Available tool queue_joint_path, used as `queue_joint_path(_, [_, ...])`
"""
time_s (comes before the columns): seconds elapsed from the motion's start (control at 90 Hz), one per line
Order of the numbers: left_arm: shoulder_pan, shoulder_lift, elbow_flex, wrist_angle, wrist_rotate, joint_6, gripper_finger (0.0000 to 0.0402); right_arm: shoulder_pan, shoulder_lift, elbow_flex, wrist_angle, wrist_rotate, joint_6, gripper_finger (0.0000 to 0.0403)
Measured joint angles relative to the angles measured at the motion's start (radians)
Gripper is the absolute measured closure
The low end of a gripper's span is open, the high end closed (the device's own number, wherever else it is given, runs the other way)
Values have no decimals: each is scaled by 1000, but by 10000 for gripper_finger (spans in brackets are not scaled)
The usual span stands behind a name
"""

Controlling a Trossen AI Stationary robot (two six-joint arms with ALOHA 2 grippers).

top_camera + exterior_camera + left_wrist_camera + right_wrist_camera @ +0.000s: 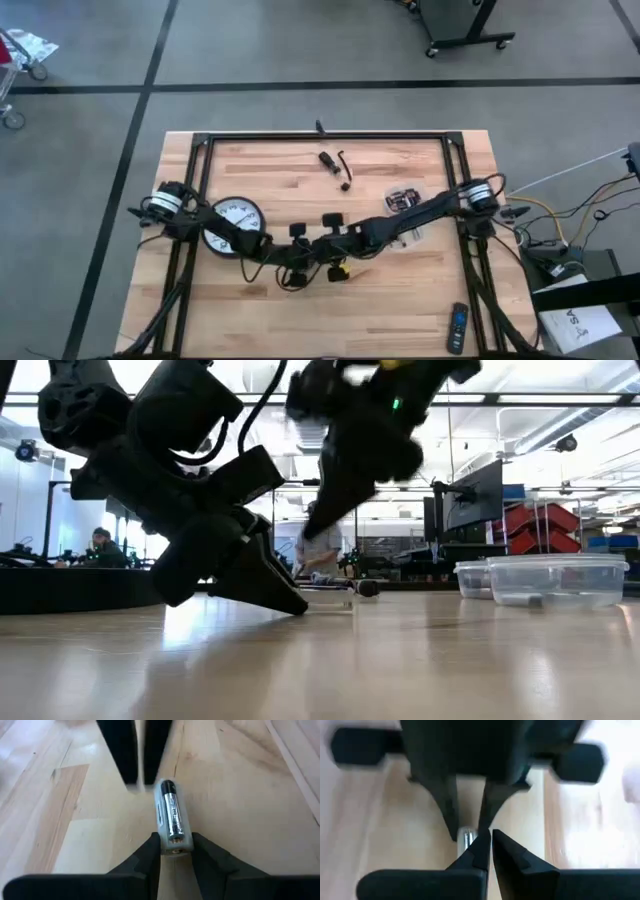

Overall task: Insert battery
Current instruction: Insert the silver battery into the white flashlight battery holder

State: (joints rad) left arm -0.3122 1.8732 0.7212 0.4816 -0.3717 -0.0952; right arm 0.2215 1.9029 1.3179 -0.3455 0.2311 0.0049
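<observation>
Battery (pixel 171 817), silver-and-black cylinder seated in a clear plastic holder (pixel 172 842), held low over the worktop (pixel 400 300), centre, slightly toward the front edge. Holder pinched between the fingers of the left gripper (pixel 175 851), jaws closed on its sides, battery's capped end pointing away from the wrist. In the low view, left gripper (pixel 265 585) tilted down, fingertips at or just above the wood; contact cannot be told.

Right gripper (pixel 489 851) directly opposite, nose to nose with the left one. Jaws nearly shut, only a thin slit between the fingertips, nothing seen clamped. Metal end of the battery (pixel 466 837) visible just beyond those tips, between the left gripper's dark fingers (pixel 447 810).

From above, both arms meeting mid-worktop, grippers (pixel 322 250) close together, a small yellow item (pixel 339 271) just beside them; what it is cannot be told.

Farther out: wall clock (pixel 233 222) lying face up near the left edge, partly under the left arm. Clear plastic container (pixel 404 203) with small parts right of centre; same tubs (pixel 545 580) in the low view. Dark hex key and small tool (pixel 336 164) near the back edge. Remote control (pixel 456 328) at the front right corner.

Person (pixel 320 545) standing in the room behind, another seated (pixel 103 546) at far left.
</observation>
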Motion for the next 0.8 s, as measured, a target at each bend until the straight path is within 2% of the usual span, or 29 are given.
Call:
queue_joint_path(0.222, [0,0,0,5,-2,-1,319,-8,-38,-210,387,-82,33,403])
queue_joint_path(0.433, [0,0,-2,10,-5,-9,319,-27,-30,-324,576,-83,68,403])
queue_joint_path(0.8, [0,1,-3,17,-9,-23,319,-39,7,-359,697,-135,73,403])
